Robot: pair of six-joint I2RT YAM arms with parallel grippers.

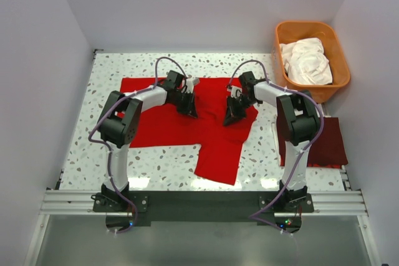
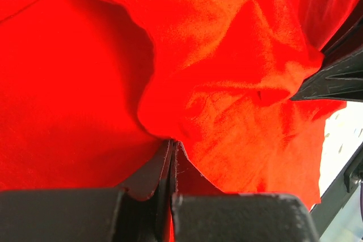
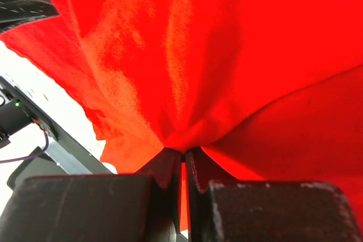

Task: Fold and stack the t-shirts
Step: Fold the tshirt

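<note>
A bright red t-shirt (image 1: pixel 187 126) lies spread on the speckled table (image 1: pixel 100 147), one part hanging toward the near edge. My left gripper (image 1: pixel 189 111) is shut on a pinch of the red cloth (image 2: pixel 227 94) near the shirt's upper middle. My right gripper (image 1: pixel 232 116) is shut on the red cloth (image 3: pixel 187 83) at the shirt's right side. Both pinches are lifted a little, with folds gathering at the fingertips. A dark red folded shirt (image 1: pixel 321 144) lies at the right edge of the table.
An orange basket (image 1: pixel 340 60) at the back right holds white cloth (image 1: pixel 305 60). White walls enclose the table on three sides. The metal rail (image 1: pixel 199 200) with the arm bases runs along the near edge.
</note>
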